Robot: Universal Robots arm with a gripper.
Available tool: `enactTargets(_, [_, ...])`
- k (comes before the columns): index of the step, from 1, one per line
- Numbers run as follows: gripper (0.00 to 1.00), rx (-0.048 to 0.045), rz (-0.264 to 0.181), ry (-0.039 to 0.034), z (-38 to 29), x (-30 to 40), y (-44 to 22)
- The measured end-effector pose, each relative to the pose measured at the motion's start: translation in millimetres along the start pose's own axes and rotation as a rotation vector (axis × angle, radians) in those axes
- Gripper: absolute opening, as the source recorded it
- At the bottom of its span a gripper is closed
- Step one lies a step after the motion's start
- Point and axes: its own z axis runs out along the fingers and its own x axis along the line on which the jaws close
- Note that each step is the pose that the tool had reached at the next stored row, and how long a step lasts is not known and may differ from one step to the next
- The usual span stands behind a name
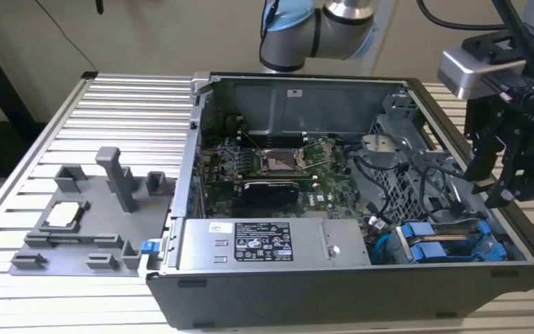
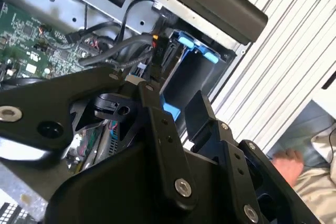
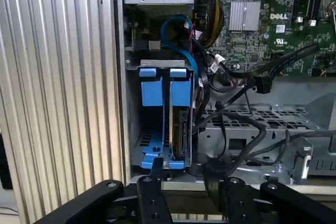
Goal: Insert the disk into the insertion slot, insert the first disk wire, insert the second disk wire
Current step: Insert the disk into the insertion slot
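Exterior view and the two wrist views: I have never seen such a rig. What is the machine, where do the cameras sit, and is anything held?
The machine is a robot arm with a two-fingered gripper. The exterior view, from a camera off the arm, shows an open computer case on a slatted metal table, beside a grey fixture. Both wrist views come from cameras on the arm, looking past the gripper. Two blue carriers stand inside the case; one holds the disk. The gripper is open, holding nothing.

The exterior view looks down on the whole open computer case (image 1: 341,296). Both wrist views hang close over its blue carriers (image 3: 150,86) (image 2: 192,43).
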Motion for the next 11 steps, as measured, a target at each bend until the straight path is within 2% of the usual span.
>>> enactTargets(6, [0.47,0.0025,-0.099,-0.0204,1.1,0.0,0.3])
enactTargets(11, [0.47,0.0037,-0.104,-0.0360,2.8,-0.2,-0.6])
